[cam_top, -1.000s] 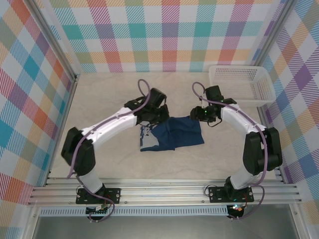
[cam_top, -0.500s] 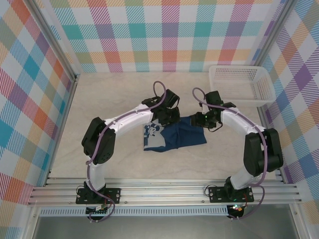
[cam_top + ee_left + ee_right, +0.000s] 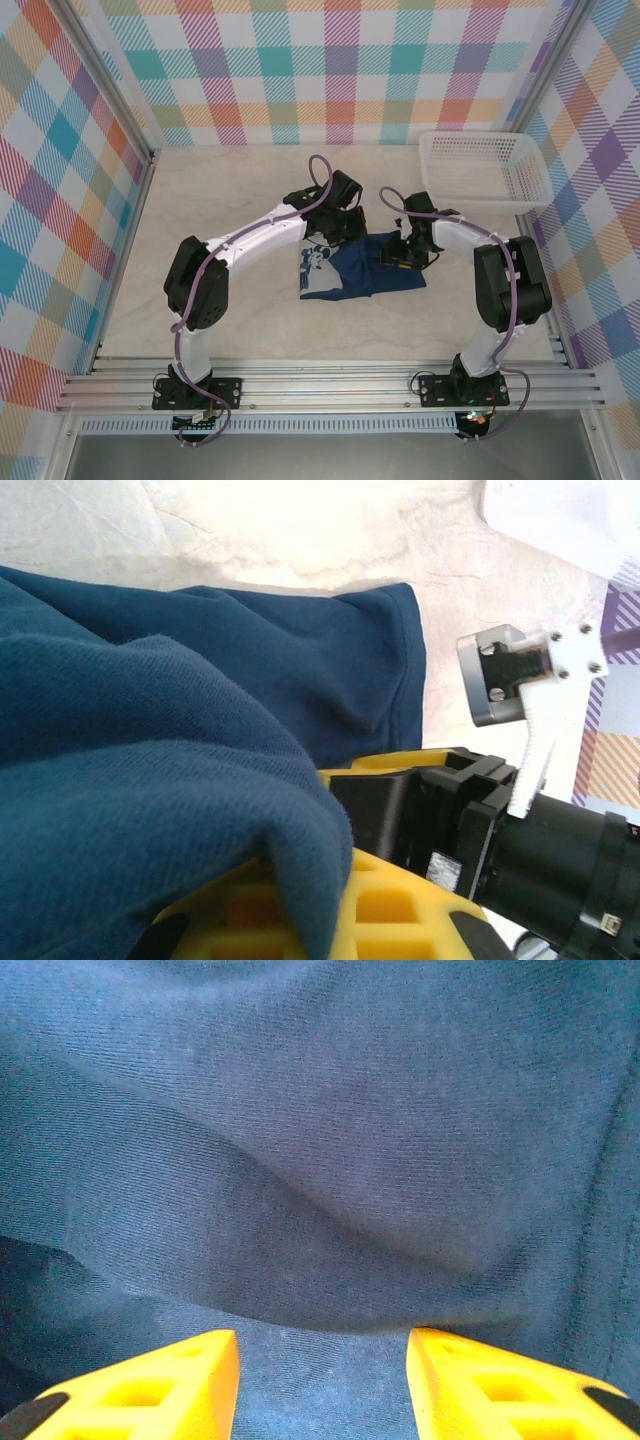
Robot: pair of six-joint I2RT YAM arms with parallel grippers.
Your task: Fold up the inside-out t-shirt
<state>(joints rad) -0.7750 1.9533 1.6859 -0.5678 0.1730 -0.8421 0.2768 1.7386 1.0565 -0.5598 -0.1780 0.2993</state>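
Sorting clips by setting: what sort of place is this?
Likely a robot test booth, not a home: checked walls, two arms bolted to a metal rail, a t-shirt on a pale table.

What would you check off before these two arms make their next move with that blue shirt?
1. Left gripper pinching the t-shirt: ok, shut on it.
2. Right gripper ready to grab: ok, fingers apart above the t-shirt.
3. T-shirt wholly on the table: not ok, part held up by the left gripper.
4. T-shirt lying flat: not ok, rumpled in both wrist views.
5. Basket apart from the t-shirt: ok.
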